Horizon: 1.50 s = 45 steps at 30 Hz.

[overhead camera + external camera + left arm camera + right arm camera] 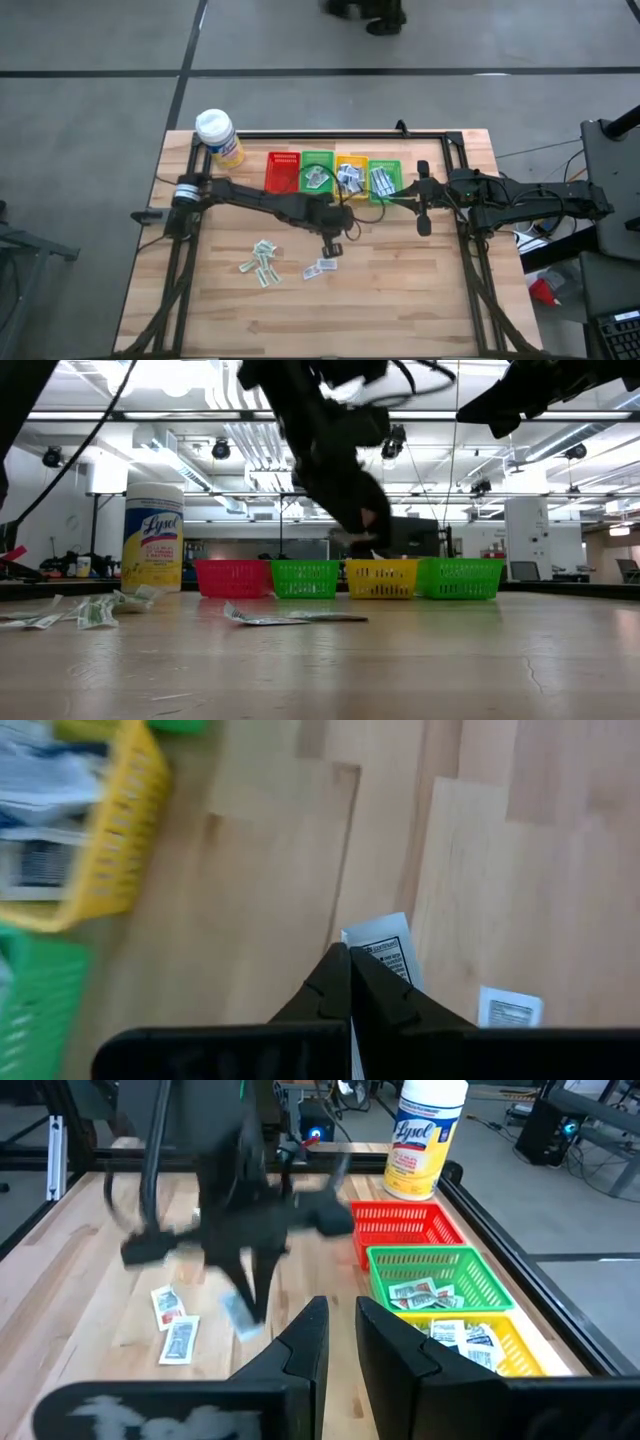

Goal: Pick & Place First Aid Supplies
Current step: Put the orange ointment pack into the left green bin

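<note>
My left gripper (330, 248) hangs over the middle of the table, in front of the baskets, shut on one small white printed packet (385, 952). More first aid packets lie flat on the wood: a cluster (262, 262) to the near left and a pair (320, 268) just below the gripper. Other packets lie inside the green basket (318, 174), the yellow basket (350, 176) and the right-hand green basket (385, 178). My right gripper (340, 1342) waits at the table's right, narrowly open with nothing between its fingers. My left gripper pinches one packet between its two fingers, by an edge (368, 958), so most of the packet sticks out past the fingertips (340, 970). The fingers slant down from above. The packet (352, 540) is lifted clear of the table.
Red (283, 172), green, yellow and green baskets stand in a row at the table's far side. A yellow wipes bottle with a white cap (218, 136) stands at the far left corner. A dark frame rail (330, 133) runs along the far edge.
</note>
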Motion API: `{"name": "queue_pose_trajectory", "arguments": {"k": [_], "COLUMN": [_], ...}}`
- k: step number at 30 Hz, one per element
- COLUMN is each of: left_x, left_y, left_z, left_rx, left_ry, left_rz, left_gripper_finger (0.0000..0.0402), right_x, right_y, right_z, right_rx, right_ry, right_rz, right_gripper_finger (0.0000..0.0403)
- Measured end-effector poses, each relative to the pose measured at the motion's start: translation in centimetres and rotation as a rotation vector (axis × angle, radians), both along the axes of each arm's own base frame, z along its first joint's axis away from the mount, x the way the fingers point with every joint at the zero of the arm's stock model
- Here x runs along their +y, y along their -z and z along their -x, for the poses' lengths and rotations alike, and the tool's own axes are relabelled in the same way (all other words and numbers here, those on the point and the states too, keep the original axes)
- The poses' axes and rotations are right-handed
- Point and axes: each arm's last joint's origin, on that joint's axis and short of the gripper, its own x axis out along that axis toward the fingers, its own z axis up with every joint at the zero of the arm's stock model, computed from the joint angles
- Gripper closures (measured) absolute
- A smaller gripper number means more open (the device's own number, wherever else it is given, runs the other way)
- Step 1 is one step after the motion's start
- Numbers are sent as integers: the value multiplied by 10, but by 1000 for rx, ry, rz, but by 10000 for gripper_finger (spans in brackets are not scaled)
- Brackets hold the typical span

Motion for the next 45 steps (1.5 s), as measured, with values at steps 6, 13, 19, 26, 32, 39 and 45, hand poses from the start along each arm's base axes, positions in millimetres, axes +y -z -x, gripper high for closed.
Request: {"name": "queue_pose_trajectory", "arguments": {"k": [6, 13, 19, 26, 32, 39, 45], "left_x": [11, 27, 51, 92, 127, 152, 154], "left_y": [-46, -88, -108, -110, -112, -107, -107], "left_z": [24, 53, 66, 67, 71, 74, 75], "left_rx": [-55, -122, -178, -224, -277, -315, -319], "left_ry": [-46, -134, -278, -423, -558, -636, -652], "left_rz": [17, -3, -124, -186, -246, -257, -252], "left_gripper_finger": [401, 401, 401, 401, 401, 401, 401], "right_x": [0, 0, 0, 0, 0, 0, 0], "right_y": [0, 0, 0, 0, 0, 0, 0], "right_z": [0, 0, 0, 0, 0, 0, 0], "right_rx": [1, 1, 1, 1, 1, 1, 1], "right_ry": [1, 0, 0, 1, 0, 0, 1], "right_rz": [-1, 0, 0, -1, 0, -1, -1], "right_gripper_finger": [351, 351, 351, 351, 351, 351, 351]}}
